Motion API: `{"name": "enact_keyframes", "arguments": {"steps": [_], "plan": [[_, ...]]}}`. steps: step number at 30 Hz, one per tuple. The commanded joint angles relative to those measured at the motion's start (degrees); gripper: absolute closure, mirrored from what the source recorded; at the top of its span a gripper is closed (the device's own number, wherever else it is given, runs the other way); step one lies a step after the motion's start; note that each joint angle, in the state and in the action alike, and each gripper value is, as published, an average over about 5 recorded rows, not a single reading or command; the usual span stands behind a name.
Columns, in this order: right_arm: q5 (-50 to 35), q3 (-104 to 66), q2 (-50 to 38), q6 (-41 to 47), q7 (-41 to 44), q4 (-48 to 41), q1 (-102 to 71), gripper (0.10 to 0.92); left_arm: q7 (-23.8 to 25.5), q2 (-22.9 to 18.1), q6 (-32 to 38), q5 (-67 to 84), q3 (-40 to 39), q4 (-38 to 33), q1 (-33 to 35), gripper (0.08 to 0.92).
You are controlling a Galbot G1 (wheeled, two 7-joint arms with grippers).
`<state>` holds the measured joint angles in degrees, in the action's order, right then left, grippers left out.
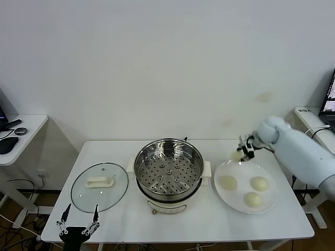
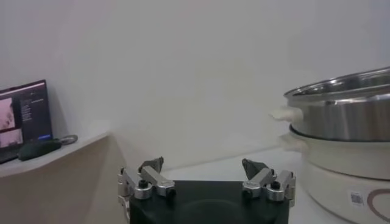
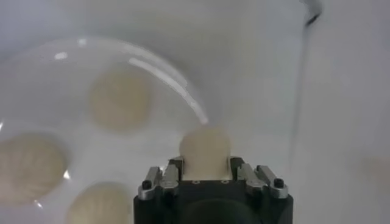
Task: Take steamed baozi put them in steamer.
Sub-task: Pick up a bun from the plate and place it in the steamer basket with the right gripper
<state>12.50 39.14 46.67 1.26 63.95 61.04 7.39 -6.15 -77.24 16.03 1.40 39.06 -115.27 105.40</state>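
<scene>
My right gripper is shut on one cream-white baozi and holds it above the far left rim of the white plate. The wrist view shows this baozi pinched between the fingers, above the plate's rim. Three more baozi lie on the plate. The steamer, a shiny steel pot with a perforated tray on a cream base, stands at the table's middle, left of the plate. My left gripper is open and idle at the table's front left edge.
A round glass lid with a white handle lies left of the steamer. The steamer's wall shows in the left wrist view. A side table with dark items stands at the far left. A white shelf is at the right.
</scene>
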Motion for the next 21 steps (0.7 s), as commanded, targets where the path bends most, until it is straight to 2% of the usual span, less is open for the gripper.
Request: {"name": "enact_keyframes", "arguments": {"steps": [1, 6, 9, 17, 21], "plan": [[-14.94, 13.05, -1.7, -4.01, 2.07, 8.62, 19.75, 0.541, 0.05, 0.28, -0.05, 0.35, 0.05, 0.0, -0.05, 0.177], [-24.24, 21.1, 3.85, -9.12, 1.43, 10.31, 28.02, 0.534, 0.21, 0.61, -0.07, 0.4, 0.06, 0.12, -0.27, 0.177], [-25.51, 25.18, 8.94, -12.39, 1.04, 10.74, 29.65, 0.533, 0.27, 0.75, -0.03, 0.4, 0.02, 0.14, -0.41, 0.177], [-17.93, 30.75, 23.28, -25.17, 0.22, 7.57, 27.03, 0.525, 0.37, 0.22, 0.03, 0.53, 0.76, -0.7, -0.16, 0.177], [-12.52, 32.19, 26.94, -30.67, -0.88, 6.23, 23.52, 0.524, 0.38, -0.14, 0.0, 0.56, 1.65, -1.34, 0.41, 0.177]]}}
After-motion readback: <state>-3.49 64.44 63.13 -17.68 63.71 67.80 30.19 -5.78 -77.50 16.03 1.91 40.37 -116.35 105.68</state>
